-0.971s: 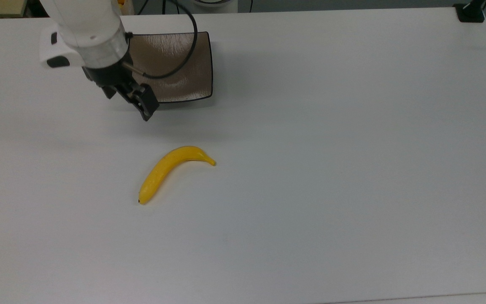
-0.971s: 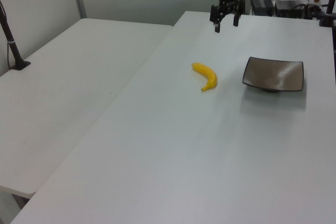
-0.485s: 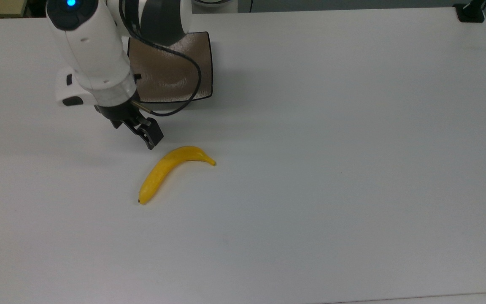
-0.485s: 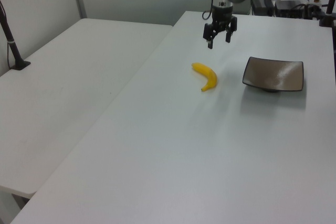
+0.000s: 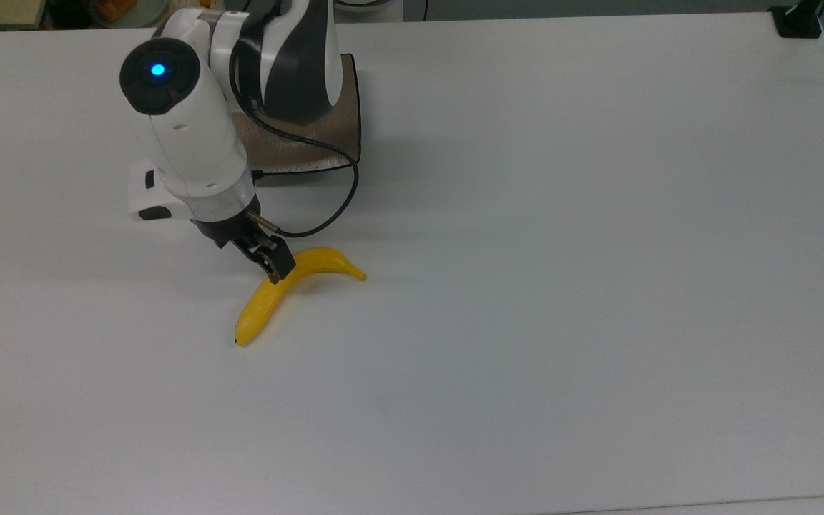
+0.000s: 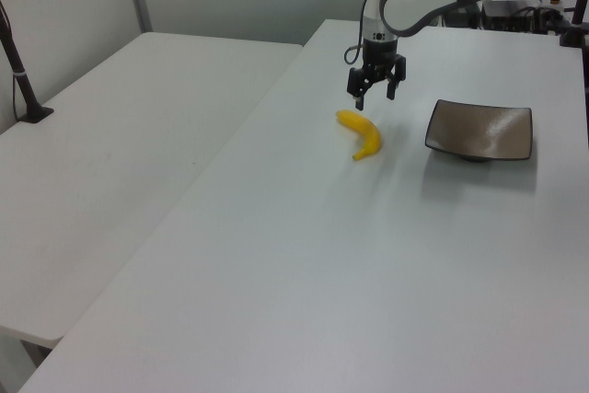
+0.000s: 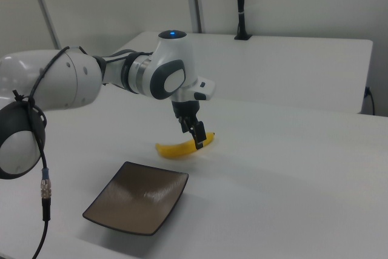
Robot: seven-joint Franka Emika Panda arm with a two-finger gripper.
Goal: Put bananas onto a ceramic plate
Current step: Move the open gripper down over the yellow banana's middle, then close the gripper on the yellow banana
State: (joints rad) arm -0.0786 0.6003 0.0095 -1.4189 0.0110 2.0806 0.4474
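From my station I see the black two-finger tool [image 6: 375, 92] hanging over the desk with its fingers apart and nothing between them; the left view shows the gap plainly. It is above, and not touching, the single bright yellow curved plastic-looking banana [image 6: 362, 133], which lies flat on the white desk [image 6: 386, 255].

In the top view the tool [image 5: 274, 263] overlaps the banana [image 5: 290, 286] at the bend, where the thick body turns toward the thinner end. The long axis there runs from the dark tip at the top view's lower left up to the bend, then off to the top view's right. I judge the coming move to be a descent with a small sideways shift: the fruit sits a little off to a side rather than directly under the tool, so what matters is whether the fingers straddle the body across its width. In the right view the tool [image 7: 196, 136] crosses in front of the banana [image 7: 179, 147], and I cannot tell how high it stands above the fruit.

The square, glossy brown-grey ceramic plate [image 6: 480, 130] stands apart from the banana, with bare desk between them and nothing on it. In the top view the white arm covers most of the plate [image 5: 344, 129], leaving only its near and right edges; the right view shows the plate [image 7: 137, 204] whole.
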